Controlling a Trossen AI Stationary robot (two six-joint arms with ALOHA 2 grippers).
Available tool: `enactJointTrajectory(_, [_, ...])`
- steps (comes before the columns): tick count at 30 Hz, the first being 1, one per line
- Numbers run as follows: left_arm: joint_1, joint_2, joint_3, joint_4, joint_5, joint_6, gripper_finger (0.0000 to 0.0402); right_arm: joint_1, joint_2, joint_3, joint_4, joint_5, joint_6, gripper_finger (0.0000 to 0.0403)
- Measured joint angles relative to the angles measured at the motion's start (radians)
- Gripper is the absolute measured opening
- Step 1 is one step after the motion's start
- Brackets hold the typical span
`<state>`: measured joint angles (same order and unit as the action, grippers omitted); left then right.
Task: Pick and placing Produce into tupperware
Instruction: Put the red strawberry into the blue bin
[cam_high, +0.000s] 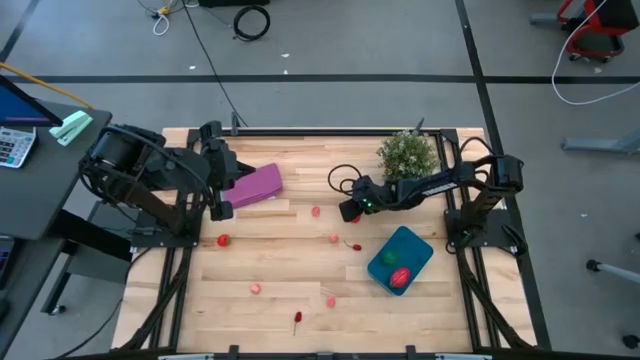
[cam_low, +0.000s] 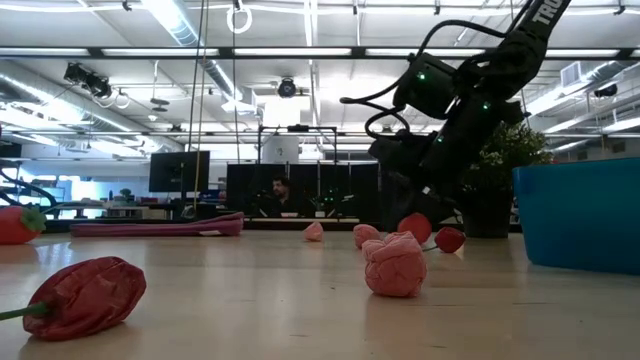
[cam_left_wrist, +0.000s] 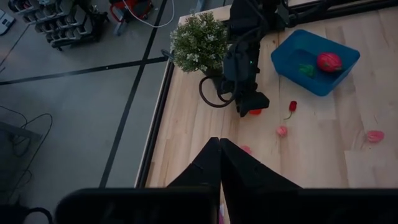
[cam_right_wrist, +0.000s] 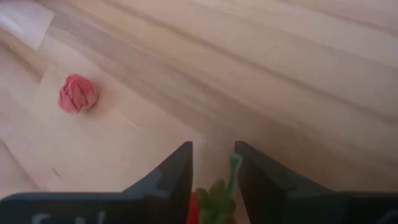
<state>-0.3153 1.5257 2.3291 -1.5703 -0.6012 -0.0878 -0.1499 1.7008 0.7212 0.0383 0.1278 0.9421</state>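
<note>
My right gripper (cam_high: 351, 211) is out over the table's middle, in front of the potted plant. It is closing on a small red produce piece with a green stem (cam_right_wrist: 214, 198), which also shows in the left wrist view (cam_left_wrist: 254, 112) and the low view (cam_low: 415, 228). The teal-blue tupperware (cam_high: 412, 244) stands on the table to the near right and holds a red piece (cam_high: 400, 277) and a green piece (cam_high: 388, 259). Several pink and red pieces lie loose on the table. My left gripper (cam_left_wrist: 219, 144) is shut and empty, at the left by the purple object. My right gripper has the red piece between its two fingers, at its green-topped end (cam_right_wrist: 217, 186). The stem (cam_right_wrist: 232, 165) sticks out forward between the fingers. The fingers slant down from the table's right. I cannot tell whether the piece is clear of the table.
A bushy potted plant (cam_high: 407, 155) stands at the far right, just behind my right arm. A flat purple object (cam_high: 255, 185) lies at the far left. Loose pieces include a pink one (cam_high: 315, 211), a pink one (cam_high: 334, 238), a small red one (cam_high: 352, 246) and a red one (cam_high: 222, 240).
</note>
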Motion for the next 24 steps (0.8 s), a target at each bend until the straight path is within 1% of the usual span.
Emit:
enactJointTrajectory(3, [0.0,0.0,0.0,0.0,0.0,-0.005,0.0008,0.009,0.0,0.0,-0.001,-0.005,0.0,0.0118])
enactJointTrajectory(9, [0.0,0.0,0.0,0.0,0.0,-0.006,0.0023,0.01,-0.001,0.0,-0.012,-0.014,-0.002,0.0105])
enactJointTrajectory(12, [0.0,0.0,0.0,0.0,0.0,-0.009,0.0021,0.009,-0.01,0.0,-0.019,-0.063,-0.003,0.0099])
enactJointTrajectory(16, [0.0,0.0,0.0,-0.001,0.0,-0.032,0.0011,0.014,-0.052,0.0,-0.033,-0.094,-0.012,0.0093])
enactJointTrajectory(19, [0.0,0.0,0.0,-0.001,0.0,-0.033,0.0007,0.021,-0.09,0.0,-0.056,-0.091,-0.013,0.0089])
enactJointTrajectory(24, [0.0,0.0,0.0,-0.001,0.0,-0.04,0.0018,0.049,-0.152,0.0,-0.094,-0.066,-0.036,0.0086])
